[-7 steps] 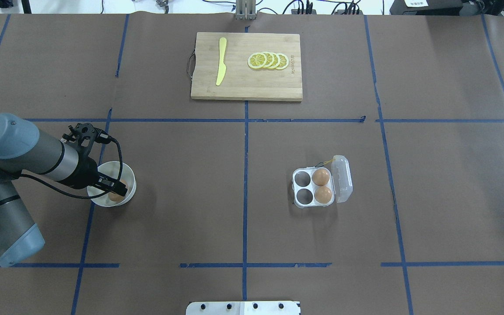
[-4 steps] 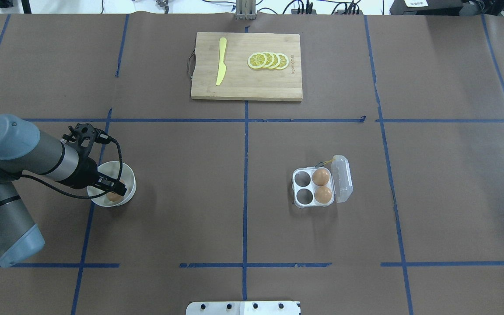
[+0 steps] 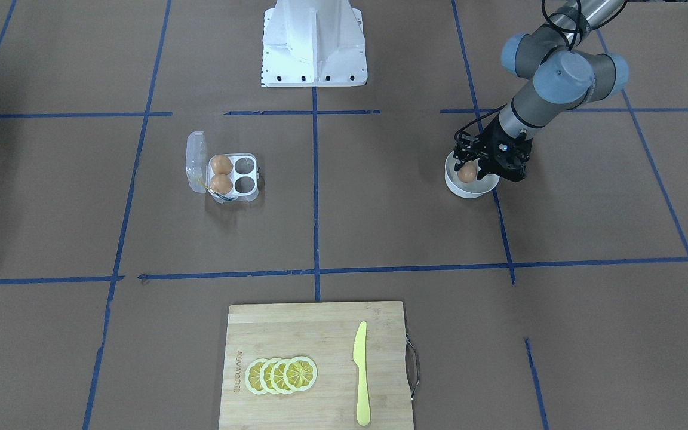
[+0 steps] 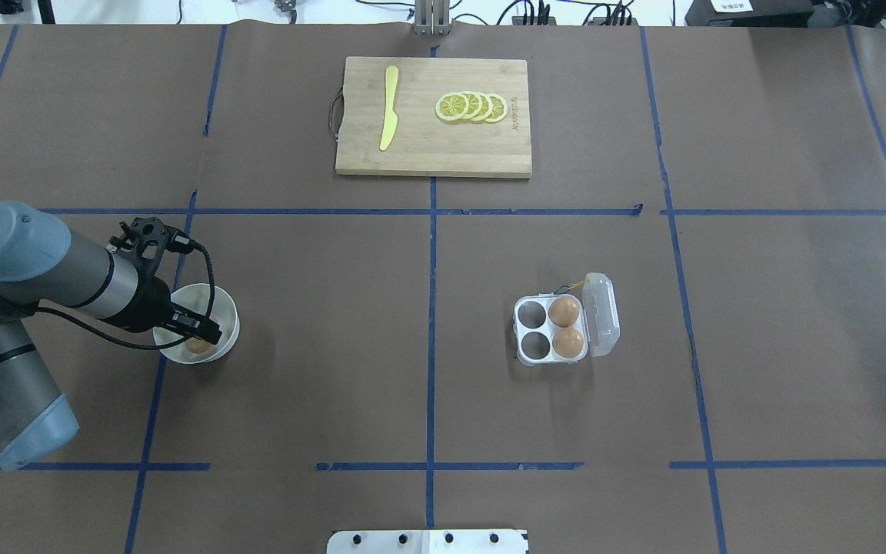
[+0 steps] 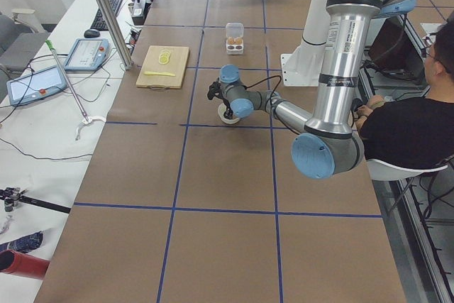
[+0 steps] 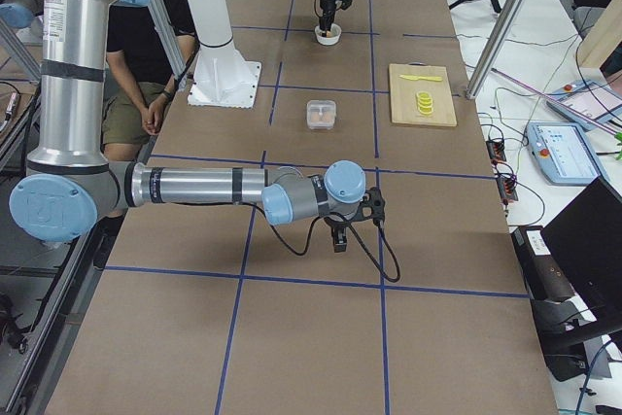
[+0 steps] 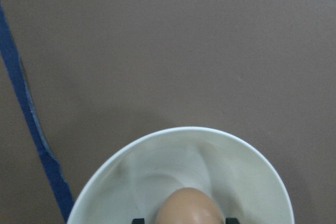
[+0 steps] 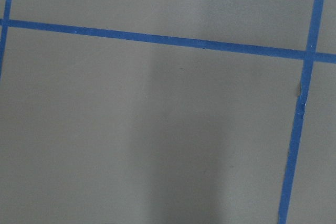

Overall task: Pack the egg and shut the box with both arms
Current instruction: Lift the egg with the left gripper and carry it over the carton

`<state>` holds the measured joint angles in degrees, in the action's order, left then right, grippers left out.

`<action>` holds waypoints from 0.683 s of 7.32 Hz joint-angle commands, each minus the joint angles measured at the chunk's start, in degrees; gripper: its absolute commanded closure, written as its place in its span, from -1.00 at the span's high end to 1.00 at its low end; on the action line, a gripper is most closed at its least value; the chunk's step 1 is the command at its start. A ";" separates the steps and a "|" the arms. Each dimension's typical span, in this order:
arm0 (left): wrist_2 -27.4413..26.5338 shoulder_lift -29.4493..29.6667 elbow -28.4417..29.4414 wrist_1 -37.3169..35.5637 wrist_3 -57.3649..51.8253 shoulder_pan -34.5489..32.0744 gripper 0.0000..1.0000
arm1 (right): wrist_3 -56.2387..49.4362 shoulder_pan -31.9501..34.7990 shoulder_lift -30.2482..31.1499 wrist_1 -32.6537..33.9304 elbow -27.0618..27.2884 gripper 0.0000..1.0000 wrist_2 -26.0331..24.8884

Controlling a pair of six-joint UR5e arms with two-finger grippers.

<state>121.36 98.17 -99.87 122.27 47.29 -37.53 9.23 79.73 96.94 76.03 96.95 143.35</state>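
Observation:
My left gripper (image 4: 198, 340) reaches down into a round white bowl (image 4: 229, 322) at the table's left. Its fingers flank a light-brown egg (image 4: 195, 347) and are part open around it. In the left wrist view the egg (image 7: 189, 207) sits between the two fingertips above the bowl's floor. The clear box (image 4: 524, 331) stands right of centre with its lid (image 4: 603, 315) open to the right. Two brown eggs (image 4: 564, 312) fill its right cells; the two left cells are empty. My right gripper (image 6: 335, 240) shows in the exterior right view, low over bare table; I cannot tell its state.
A wooden cutting board (image 4: 433, 146) with a yellow knife (image 4: 389, 108) and lemon slices (image 4: 472, 107) lies at the far centre. The white pedestal (image 3: 314, 45) stands at the robot's side. A seated person (image 5: 408, 118) is beside the table.
My left gripper has shifted slightly left and back inside the bowl, and the egg has moved with it. The box and its eggs have not moved.

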 commanded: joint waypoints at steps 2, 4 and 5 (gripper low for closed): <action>-0.42 0.00 0.20 0.07 0.00 0.00 0.04 | 0.00 -0.01 0.00 -0.09 0.08 1.00 0.00; -0.51 -0.09 0.02 -0.02 0.00 -0.17 -0.93 | 0.09 -0.01 0.00 -0.18 0.51 1.00 0.00; -0.51 -1.05 -0.85 -0.02 0.00 -0.79 -1.00 | 0.09 -0.01 0.00 -0.18 0.61 1.00 0.00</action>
<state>120.89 97.89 -99.98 122.29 47.28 -37.78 9.29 79.72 96.94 75.86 97.36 143.35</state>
